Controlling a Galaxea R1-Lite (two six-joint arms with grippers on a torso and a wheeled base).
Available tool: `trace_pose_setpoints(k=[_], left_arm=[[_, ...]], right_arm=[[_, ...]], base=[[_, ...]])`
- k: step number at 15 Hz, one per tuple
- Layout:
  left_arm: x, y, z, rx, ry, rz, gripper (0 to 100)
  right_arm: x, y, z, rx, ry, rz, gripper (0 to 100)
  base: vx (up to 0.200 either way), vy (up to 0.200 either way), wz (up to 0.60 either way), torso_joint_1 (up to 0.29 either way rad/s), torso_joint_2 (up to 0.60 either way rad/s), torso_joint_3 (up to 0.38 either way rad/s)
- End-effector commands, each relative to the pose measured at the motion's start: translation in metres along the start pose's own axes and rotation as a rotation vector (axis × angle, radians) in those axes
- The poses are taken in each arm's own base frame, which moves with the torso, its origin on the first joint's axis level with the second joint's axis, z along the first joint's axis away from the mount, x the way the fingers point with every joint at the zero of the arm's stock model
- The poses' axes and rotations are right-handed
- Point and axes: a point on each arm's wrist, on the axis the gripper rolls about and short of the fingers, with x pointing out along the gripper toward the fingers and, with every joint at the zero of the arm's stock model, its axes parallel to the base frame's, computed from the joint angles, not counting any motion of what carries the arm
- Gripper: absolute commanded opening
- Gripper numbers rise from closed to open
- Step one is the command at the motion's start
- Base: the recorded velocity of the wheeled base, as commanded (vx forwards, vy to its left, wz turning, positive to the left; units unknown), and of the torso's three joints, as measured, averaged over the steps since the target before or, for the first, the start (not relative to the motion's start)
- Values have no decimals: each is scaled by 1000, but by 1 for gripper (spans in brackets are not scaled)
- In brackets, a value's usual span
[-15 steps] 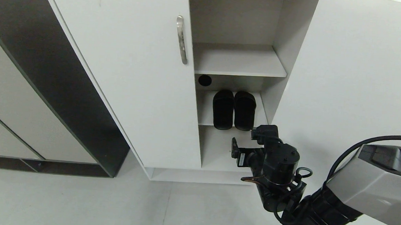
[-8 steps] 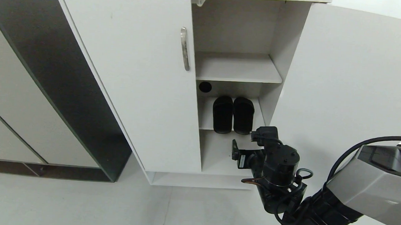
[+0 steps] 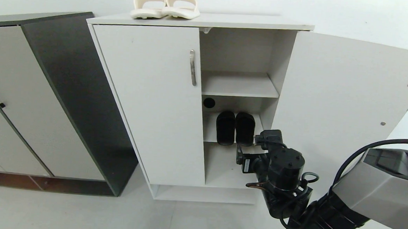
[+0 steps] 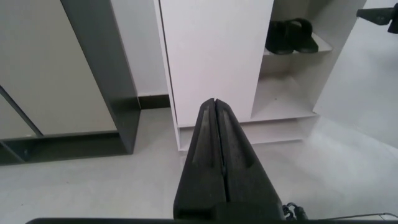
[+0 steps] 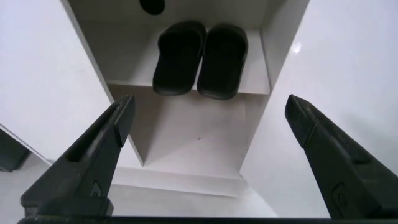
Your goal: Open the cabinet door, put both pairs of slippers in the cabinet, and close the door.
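So the job looks roughly half done (judging only by how things lie): the white cabinet's right door is swung wide to the robot's right. The pair of black slippers sits side by side on the middle shelf, toes inward and heels near its front edge. The pair of cream slippers lies on the cabinet's top, close to the front lip and above the closed left door, so it has yet to be fetched and shelved, and then the door shut. The right gripper hangs just in front of the opening, a little below the middle shelf, its fingers spread wide apart with nothing between them. The left gripper is held back over the floor with its fingers pressed together, empty. The opening is narrow, hemmed in by the left door's handle edge on one side and the cabinet's side wall on the other. The black pair takes up most of the middle shelf's width. The upper shelf and the bottom compartment offer open room. The wide-open door crowds the right arm's outer side, and a dark cabinet stands against the left.
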Motion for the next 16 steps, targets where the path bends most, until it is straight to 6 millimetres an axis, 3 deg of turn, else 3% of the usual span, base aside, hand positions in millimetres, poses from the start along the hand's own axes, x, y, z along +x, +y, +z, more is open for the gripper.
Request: trace_pose_setpoints(k=[1,7,16], left_arm=[[0,0,0,-2,2,1,0],[0,0,0,1,2,-1,0],[0,0,0,1,2,-1,0]], right_arm=[[-9,-4,3,-30,15,12,100],[-20,-9,-4,-74,56,77,100],[-23,-7,-12,-107,78,88,100]], base=[[0,0,0,2,7,183],[0,0,0,1,0,17],[0,200,0,1,1,5]])
